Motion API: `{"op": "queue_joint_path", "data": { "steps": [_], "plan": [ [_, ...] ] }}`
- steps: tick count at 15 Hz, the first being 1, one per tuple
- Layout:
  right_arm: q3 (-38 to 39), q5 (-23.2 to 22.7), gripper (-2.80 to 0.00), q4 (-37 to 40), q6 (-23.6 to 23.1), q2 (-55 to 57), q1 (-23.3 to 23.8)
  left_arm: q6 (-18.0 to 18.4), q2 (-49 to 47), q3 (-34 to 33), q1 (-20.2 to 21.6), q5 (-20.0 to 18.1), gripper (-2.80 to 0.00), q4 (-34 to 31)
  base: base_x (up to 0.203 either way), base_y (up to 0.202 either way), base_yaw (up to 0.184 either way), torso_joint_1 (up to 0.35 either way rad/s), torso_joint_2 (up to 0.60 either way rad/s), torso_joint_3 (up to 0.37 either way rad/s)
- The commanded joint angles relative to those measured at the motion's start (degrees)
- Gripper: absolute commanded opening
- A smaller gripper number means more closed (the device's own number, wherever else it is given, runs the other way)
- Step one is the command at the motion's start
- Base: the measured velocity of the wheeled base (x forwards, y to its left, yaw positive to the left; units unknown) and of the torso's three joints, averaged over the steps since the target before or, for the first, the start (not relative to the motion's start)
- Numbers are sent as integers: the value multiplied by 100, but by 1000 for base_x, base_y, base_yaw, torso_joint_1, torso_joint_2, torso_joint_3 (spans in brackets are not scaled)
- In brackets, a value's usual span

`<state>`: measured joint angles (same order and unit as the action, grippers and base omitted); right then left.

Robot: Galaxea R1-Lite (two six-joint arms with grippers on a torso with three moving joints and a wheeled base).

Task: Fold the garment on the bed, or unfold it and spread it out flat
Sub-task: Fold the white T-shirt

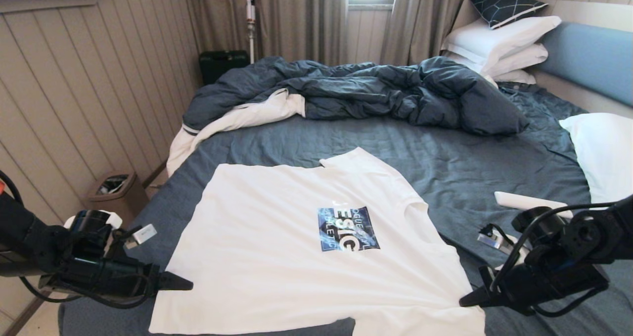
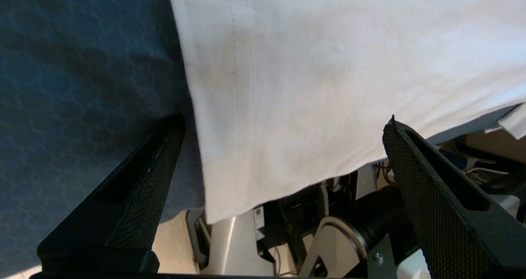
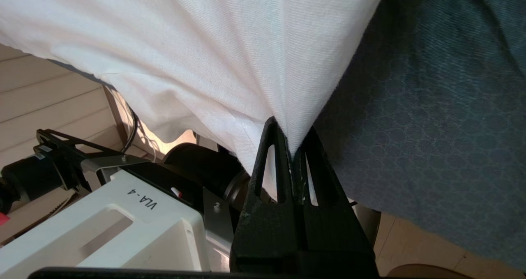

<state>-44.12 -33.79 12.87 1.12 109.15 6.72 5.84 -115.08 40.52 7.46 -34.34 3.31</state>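
Note:
The white T-shirt [image 1: 296, 242] lies spread on the grey-blue bed [image 1: 445, 163], its blue-and-black chest print [image 1: 347, 229] facing up and its near edge hanging over the bed's front edge. My right gripper [image 1: 464, 302] is shut on the shirt's near right sleeve edge, and cloth [image 3: 230, 57] fans out from its closed tips [image 3: 292, 145]. My left gripper [image 1: 185, 284] is open at the shirt's near left corner. Its two fingers [image 2: 139, 180] straddle the hem corner [image 2: 263, 106] without closing on it.
A rumpled dark-blue duvet [image 1: 356, 91] covers the far half of the bed. White pillows [image 1: 499, 41] stack at the headboard [image 1: 588, 59], another pillow [image 1: 603, 153] lies at the right. A bin [image 1: 116, 190] stands on the floor to the left.

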Motion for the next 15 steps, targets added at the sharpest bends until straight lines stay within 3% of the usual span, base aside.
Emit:
{"op": "queue_joint_path", "data": {
  "steps": [1,3,4,5,15],
  "plan": [
    [0,-22,-280,6,2,-9,-4,-1,-64,67,-8,-20,0,-4,0,0,0,0,0,0],
    [8,-22,-280,14,2,-26,0,-166,-96,151,-63,-20,0,7,0,0,0,0,0,0],
    [8,-22,-280,14,2,-26,5,-206,-94,137,-99,-20,-223,19,0,0,0,0,0,0],
    [8,-22,-280,14,2,-26,5,-206,-94,132,-113,-20,-280,29,0,0,0,0,0,0],
    [-14,-22,-280,17,11,-38,5,-180,130,-189,-131,-9,-280,-41,0,0,0,0,0,0]
  ]
}}
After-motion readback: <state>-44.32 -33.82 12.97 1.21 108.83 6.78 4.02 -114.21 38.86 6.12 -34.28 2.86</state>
